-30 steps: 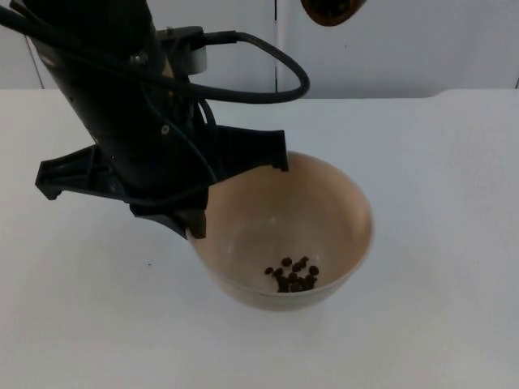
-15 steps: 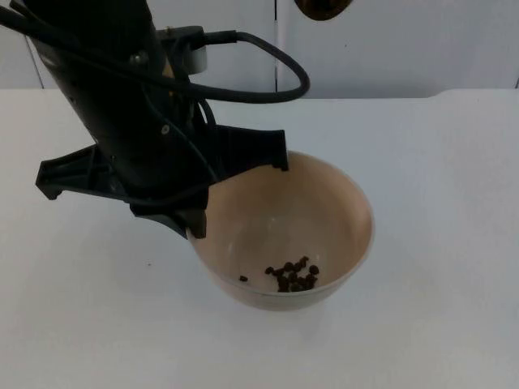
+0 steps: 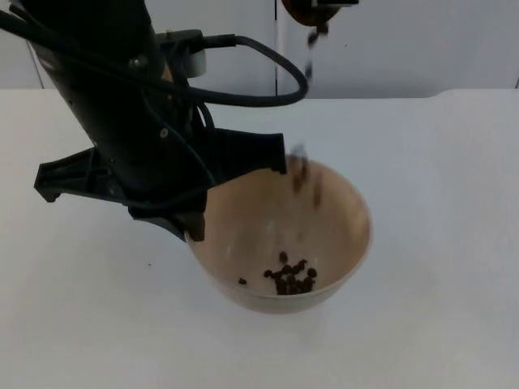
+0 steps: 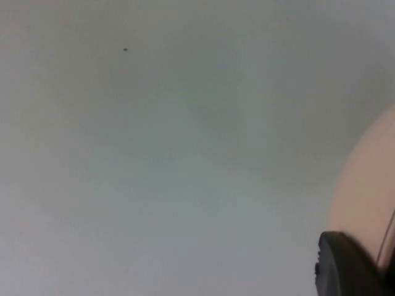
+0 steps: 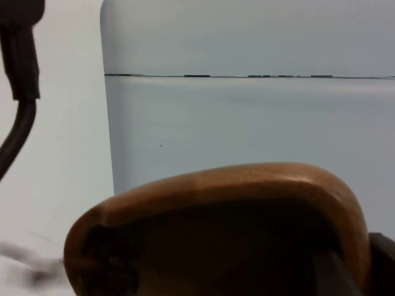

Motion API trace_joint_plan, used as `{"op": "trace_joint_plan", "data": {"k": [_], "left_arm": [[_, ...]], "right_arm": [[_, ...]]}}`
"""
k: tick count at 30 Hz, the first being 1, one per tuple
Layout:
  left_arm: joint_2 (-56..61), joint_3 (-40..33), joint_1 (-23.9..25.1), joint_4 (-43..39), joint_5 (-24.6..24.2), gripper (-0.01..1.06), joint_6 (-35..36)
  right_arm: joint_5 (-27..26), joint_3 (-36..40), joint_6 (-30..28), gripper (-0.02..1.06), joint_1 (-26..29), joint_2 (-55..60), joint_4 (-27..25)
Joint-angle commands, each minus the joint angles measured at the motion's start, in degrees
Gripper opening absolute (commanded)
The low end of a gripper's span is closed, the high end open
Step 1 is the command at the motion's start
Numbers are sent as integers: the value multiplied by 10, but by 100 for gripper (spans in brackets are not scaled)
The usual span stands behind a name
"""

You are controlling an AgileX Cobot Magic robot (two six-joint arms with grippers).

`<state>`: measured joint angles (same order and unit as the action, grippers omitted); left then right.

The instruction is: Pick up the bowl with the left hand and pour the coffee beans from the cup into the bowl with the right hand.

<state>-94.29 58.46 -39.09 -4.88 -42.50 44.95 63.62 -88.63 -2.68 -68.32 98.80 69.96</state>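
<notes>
**Pouring beans: bowl held up, cup tipped above it**

Holding the bowl (image 3: 284,235) in my left hand (image 3: 195,219), fingers clamped on its near-left rim, one inside and one outside the wall. In the top view the bowl sits above the white bench (image 3: 438,243), tilted a little toward the camera, its beige interior open upward. A small heap of coffee beans (image 3: 290,278) lies at the lowest part of the bowl's inside, with one stray bean just to the heap's left. More beans are in the air: dark streaks (image 3: 306,174) over the far rim of the bowl, and a few (image 3: 312,36) just below the cup.

In the left wrist view, the bowl's outer wall (image 4: 367,203) shows pale beige beside my black fingertip (image 4: 349,265), with bare bench behind it.

My right hand (image 3: 331,2) is at the upper edge of the top view, high over the bowl's far side, against the grey partition wall (image 3: 422,49). It carries the cup (image 3: 312,10), a brown wooden one, of which just the lower edge is visible there. In the right wrist view the cup (image 5: 216,228) is tipped on its side, rounded brown wall uppermost, dark opening facing the camera; a fingertip (image 5: 382,265) presses against its flank, so this hand is closed on the cup. A blurred dark smear (image 5: 31,271) near the cup's mouth could be falling beans; I cannot tell.
</notes>
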Motion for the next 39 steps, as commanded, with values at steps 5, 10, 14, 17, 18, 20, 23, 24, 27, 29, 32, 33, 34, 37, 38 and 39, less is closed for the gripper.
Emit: {"op": "trace_joint_plan", "data": {"k": [5,10,14,17,18,20,23,24,27,29,32,33,34,37,38,39], "left_arm": [[3,0,-3,0,5,0,4],[3,0,-3,0,5,0,4],[3,0,-3,0,5,0,4],[3,0,-3,0,5,0,4],[3,0,-3,0,4,0,4],[3,0,-3,0,4,0,4],[3,0,-3,0,4,0,4],[3,0,-3,0,4,0,4],[3,0,-3,0,4,0,4],[3,0,-3,0,4,0,4],[3,0,-3,0,4,0,4],[3,0,-3,0,3,0,4],[3,0,-3,-1,2,0,4],[3,0,-3,-1,0,0,4],[3,0,-3,-1,0,0,4],[3,0,-3,-1,0,0,4]], "right_arm": [[0,-4,3,0,-3,2,9],[3,-4,11,0,-3,2,4],[10,-4,31,0,-2,2,4],[10,-4,57,0,-1,-3,0],[10,-4,64,0,-1,-4,0],[10,-4,66,0,-1,-11,-3],[9,-4,66,0,-1,-26,-27],[9,-4,66,0,-1,-32,-34],[9,-4,66,0,-1,-39,-46],[9,-4,66,0,-1,-45,-55],[9,-4,66,0,2,-48,-68],[9,-4,66,0,7,-48,-78],[9,-4,67,0,12,-48,-92],[5,-4,81,0,34,-51,-131],[1,-4,89,0,46,-55,-149],[-1,-4,92,0,52,-57,-158]]}}
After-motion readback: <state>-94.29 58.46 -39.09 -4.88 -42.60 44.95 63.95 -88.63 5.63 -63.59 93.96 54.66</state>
